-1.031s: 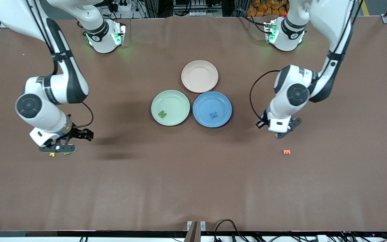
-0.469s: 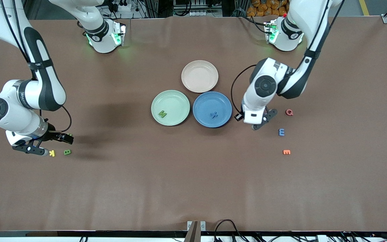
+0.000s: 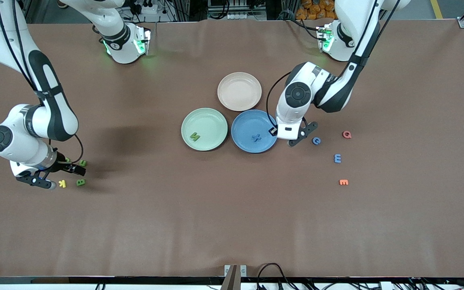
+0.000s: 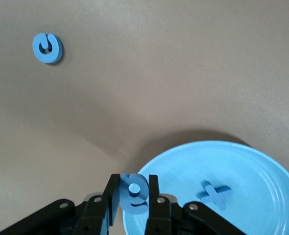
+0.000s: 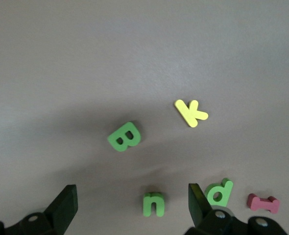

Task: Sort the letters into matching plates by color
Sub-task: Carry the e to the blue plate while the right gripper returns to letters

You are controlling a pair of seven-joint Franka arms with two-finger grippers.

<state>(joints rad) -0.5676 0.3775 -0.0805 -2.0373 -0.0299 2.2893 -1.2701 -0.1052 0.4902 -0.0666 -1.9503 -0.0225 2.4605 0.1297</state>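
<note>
My left gripper [image 3: 296, 139] is shut on a blue letter [image 4: 134, 193] and hangs over the rim of the blue plate [image 3: 242, 121] on its left-arm side. A blue X [image 3: 257, 137] lies in that plate [image 4: 262, 171]. The green plate [image 3: 212, 119] holds one green letter [image 3: 194, 137]; the beige plate [image 3: 239, 91] holds nothing. A blue G [image 3: 316, 140], blue E [image 3: 337, 158], red Q [image 3: 346, 134] and orange M [image 3: 343, 182] lie toward the left arm's end. My right gripper [image 5: 132, 205] is open above a green n [image 5: 154, 204], with a green B [image 5: 124, 136], green d [image 5: 220, 193] and yellow K [image 5: 190, 112] around it.
A pink-red letter [image 5: 263, 203] lies beside the green d. The three plates touch in a cluster at the table's middle. In the front view the yellow K [image 3: 62, 183] and green B [image 3: 80, 182] lie beside my right gripper [image 3: 48, 179], near the right arm's end.
My left gripper carried the blue letter from the loose letters to the blue plate's rim, uncovering the G, E and Q. My right gripper shifted toward its table end, uncovering K and B.
</note>
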